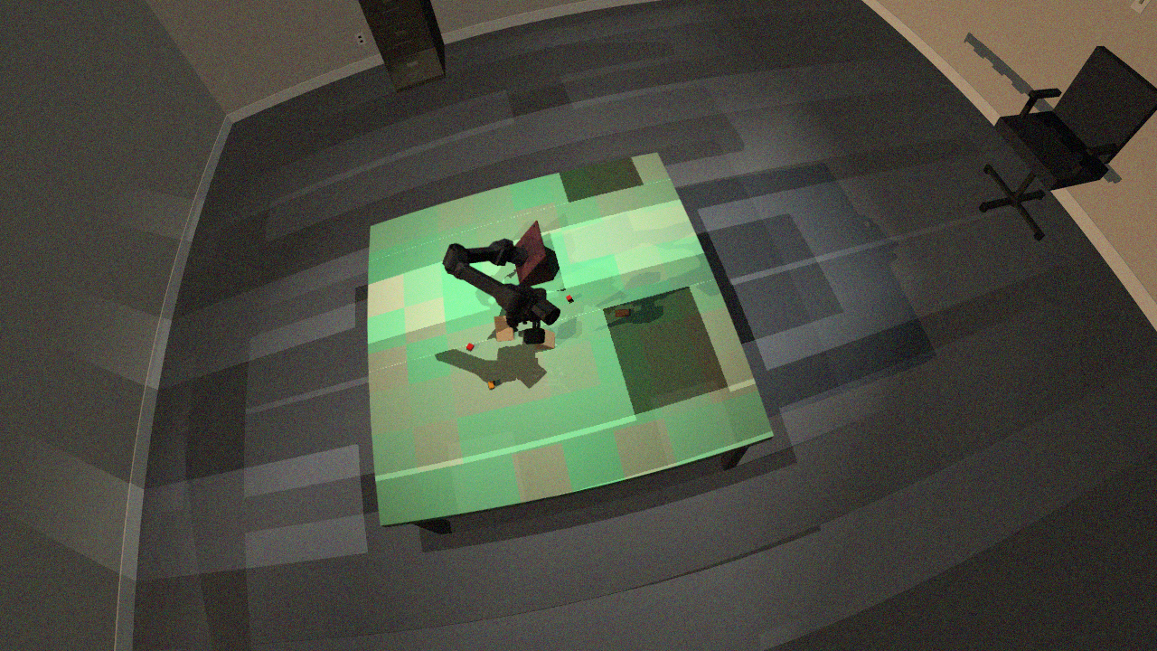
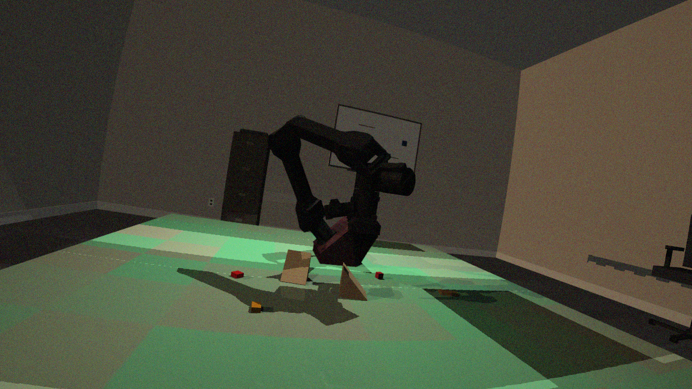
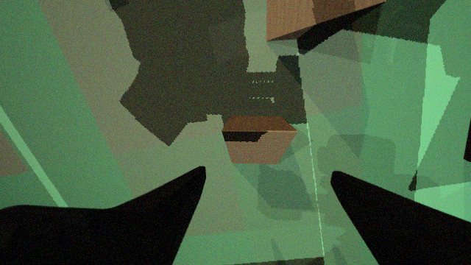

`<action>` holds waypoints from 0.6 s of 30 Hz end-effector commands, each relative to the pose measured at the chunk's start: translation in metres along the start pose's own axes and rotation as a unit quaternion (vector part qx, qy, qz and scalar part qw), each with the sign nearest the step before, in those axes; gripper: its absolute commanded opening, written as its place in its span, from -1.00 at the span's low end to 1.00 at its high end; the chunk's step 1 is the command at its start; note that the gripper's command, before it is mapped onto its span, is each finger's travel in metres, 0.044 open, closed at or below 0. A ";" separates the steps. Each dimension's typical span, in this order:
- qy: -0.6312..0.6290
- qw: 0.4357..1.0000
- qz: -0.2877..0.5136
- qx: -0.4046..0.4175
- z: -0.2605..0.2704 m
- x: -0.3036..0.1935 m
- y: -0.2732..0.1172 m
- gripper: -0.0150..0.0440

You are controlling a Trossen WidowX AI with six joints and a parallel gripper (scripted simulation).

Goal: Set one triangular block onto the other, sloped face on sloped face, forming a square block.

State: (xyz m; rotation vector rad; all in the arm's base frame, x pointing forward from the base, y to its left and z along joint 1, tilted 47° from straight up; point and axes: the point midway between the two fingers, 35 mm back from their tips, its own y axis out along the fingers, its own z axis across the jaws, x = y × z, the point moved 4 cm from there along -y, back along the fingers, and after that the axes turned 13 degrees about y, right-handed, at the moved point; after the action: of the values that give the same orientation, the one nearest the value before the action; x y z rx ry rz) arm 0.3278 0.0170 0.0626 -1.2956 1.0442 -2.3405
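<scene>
Two tan triangular blocks stand apart on the table. The left block shows a broad face in the exterior view, and part of it shows at the top of the wrist view. The right block shows a triangular end in the exterior view, with its slope falling to the right. My gripper is open and empty, pointing down above the right block, which appears just beyond the fingertips in the wrist view. In the top view the hand partly hides that block.
A red piece and an orange piece lie left of the blocks. A small red cube and a flat orange piece lie to the right. The arm's reddish base stands behind.
</scene>
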 end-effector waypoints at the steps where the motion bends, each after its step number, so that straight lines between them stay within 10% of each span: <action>1: -0.001 1.000 -0.002 0.001 0.002 0.000 0.009 1.00; 18: -0.002 1.000 -0.003 0.002 0.005 0.001 0.036 1.00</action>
State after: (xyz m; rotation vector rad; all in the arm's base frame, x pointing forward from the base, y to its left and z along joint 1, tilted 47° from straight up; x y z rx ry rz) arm 0.3281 -0.0054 0.0432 -1.2960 1.0424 -2.3392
